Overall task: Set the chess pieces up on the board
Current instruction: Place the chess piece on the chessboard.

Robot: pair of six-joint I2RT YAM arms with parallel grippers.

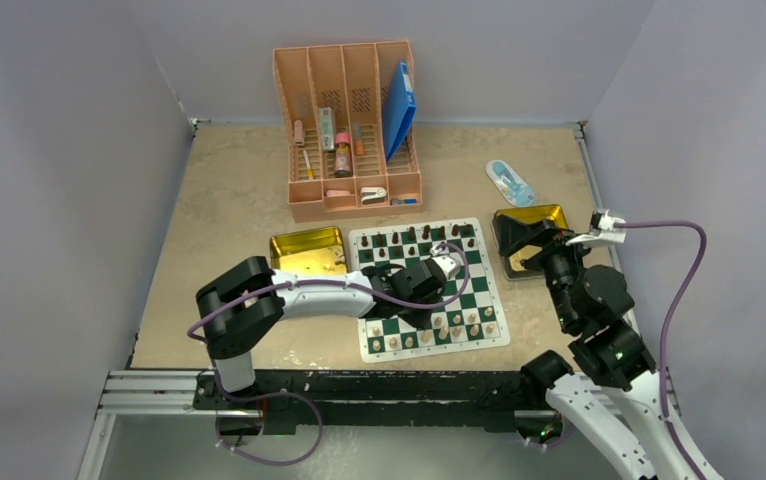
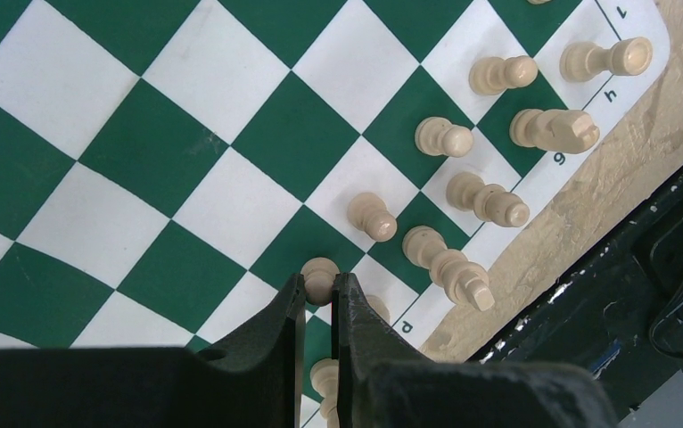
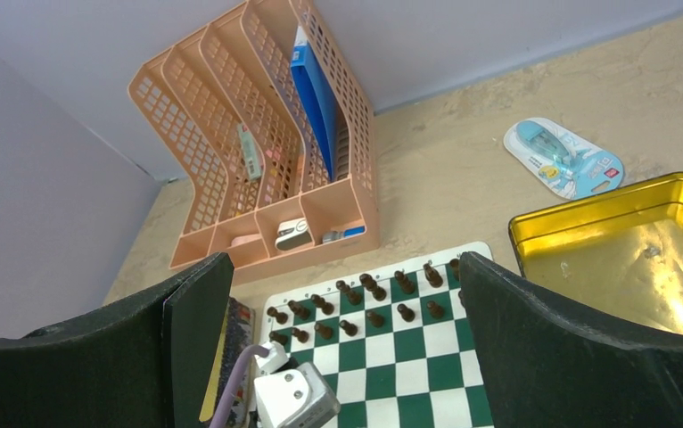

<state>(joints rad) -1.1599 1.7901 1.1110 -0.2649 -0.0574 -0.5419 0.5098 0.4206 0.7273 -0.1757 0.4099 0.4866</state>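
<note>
Left hand [image 2: 319, 287] narrow, tight around one pale pawn [image 2: 320, 267] upright on the board [image 2: 142, 152].

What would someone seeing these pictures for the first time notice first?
Probably the green-and-white board mid-table, dark chessmen lined along its far side and pale chessmen along the near side. The left gripper reaches over it, shut on a pale pawn. Behind stands a pink organiser, and the right gripper hangs open above a gold tin.
</note>
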